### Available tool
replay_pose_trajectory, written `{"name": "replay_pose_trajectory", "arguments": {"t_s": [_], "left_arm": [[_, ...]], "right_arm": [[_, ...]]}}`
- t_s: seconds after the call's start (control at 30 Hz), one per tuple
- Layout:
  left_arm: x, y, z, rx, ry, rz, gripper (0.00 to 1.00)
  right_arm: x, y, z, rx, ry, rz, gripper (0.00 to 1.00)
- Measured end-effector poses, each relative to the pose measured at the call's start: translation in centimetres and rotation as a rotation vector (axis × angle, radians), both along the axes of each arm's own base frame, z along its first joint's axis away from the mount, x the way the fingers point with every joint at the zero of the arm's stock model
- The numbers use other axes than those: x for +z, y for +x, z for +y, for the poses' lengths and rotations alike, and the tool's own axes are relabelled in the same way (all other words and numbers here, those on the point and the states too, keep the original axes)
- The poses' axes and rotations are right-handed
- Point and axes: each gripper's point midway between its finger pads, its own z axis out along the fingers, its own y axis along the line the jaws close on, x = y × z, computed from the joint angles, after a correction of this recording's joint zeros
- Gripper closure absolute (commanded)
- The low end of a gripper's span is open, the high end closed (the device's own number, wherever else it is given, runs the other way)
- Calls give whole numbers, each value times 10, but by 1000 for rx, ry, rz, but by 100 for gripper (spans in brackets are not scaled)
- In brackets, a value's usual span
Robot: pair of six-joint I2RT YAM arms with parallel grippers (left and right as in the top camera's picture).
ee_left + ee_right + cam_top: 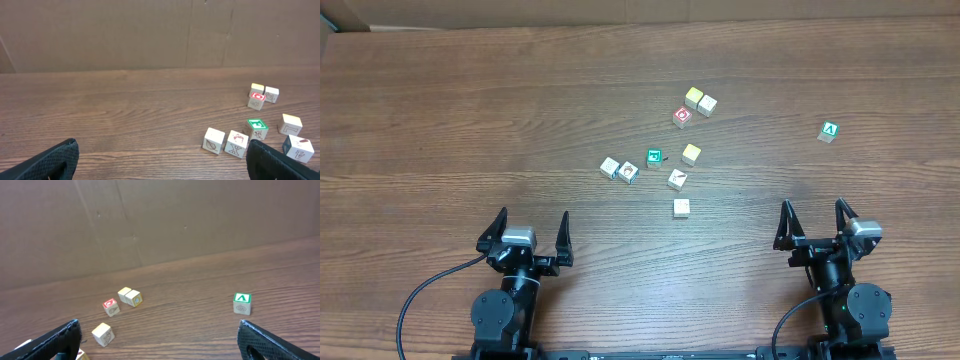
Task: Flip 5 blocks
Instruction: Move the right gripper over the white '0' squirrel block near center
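Several small blocks lie in a loose cluster mid-table. A teal-faced block (654, 156) (257, 127) sits beside two pale ones, the leaf block (610, 167) (214, 140) and the X block (628, 172) (236, 143). Another pale block (677, 179) (300, 148) and a plain white one (681, 207) lie nearer. A red-marked block (682, 116) (257, 97) (111, 306) is farther back. My left gripper (532, 218) (162, 165) stands open at the near left, well short of the blocks. At the near right my right gripper (813, 207) (165, 345) is open and holds nothing.
Two yellow-topped cubes (694, 97) (691, 153) and a white cube (707, 104) sit among the cluster. A green cube with a white "A" (829, 131) (242, 303) stands alone at the right. A cardboard wall (160, 220) lines the table's far edge.
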Motion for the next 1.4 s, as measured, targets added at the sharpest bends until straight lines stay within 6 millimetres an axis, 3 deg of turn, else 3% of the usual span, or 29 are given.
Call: {"name": "replay_pose_trajectory", "arguments": {"t_s": [0.27, 0.53, 0.67, 0.8, 0.93, 1.07, 1.2, 1.4], "left_arm": [[1, 0, -5, -28, -3, -4, 0], [19, -2, -21, -126, -10, -53, 0], [27, 4, -24, -137, -11, 40, 0], [43, 18, -27, -151, -15, 183, 0], [58, 41, -37, -192, -31, 429, 0], [67, 66, -46, -229, -60, 674, 0], [56, 79, -51, -222, -112, 930, 0], [11, 89, -53, -148, -215, 1161, 0]], "right_arm": [[11, 0, 3, 17, 6, -45, 0], [29, -8, 35, 211, 34, -78, 0], [61, -10, 50, 299, 51, -44, 0], [89, 1, 64, 381, 67, 74, 0], [96, 21, 83, 483, 119, 328, 0], [80, 38, 96, 535, 211, 674, 0], [44, 44, 108, 541, 290, 1038, 0], [-38, 36, 150, 629, 212, 1399, 0]]}}
